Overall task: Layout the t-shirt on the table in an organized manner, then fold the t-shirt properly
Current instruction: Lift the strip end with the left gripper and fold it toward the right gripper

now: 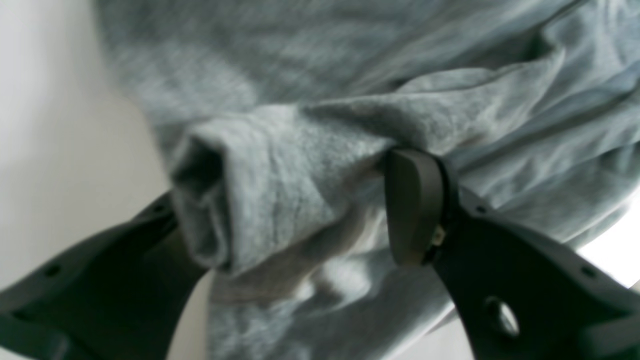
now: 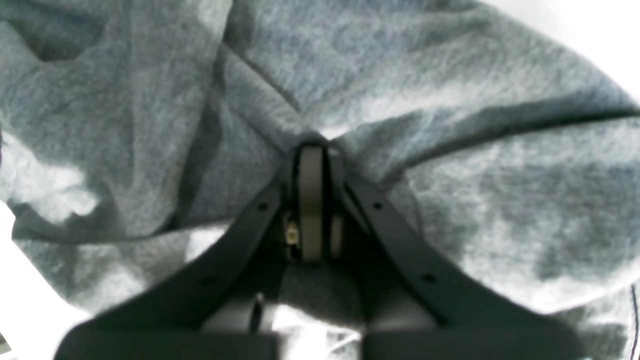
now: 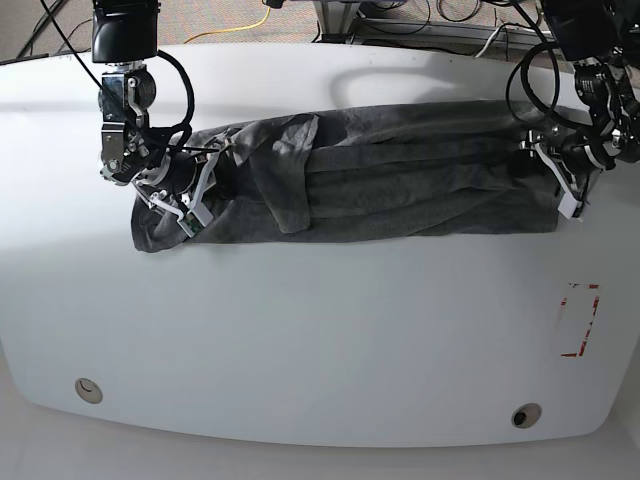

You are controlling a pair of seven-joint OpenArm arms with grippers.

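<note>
t-shirt (image 3: 400, 170): stretched lengthwise (likely to flatten it); right gripper (image 2: 311, 150) pinches one end, left gripper (image 1: 300, 200) spread around the other.

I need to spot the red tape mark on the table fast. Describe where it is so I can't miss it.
Start from the white table and find the long grey t-shirt stretched across its far half. From the shirt's end held at the left gripper, drop toward the near edge: the red tape mark sits there, the only red thing, above a round grommet hole.
</note>
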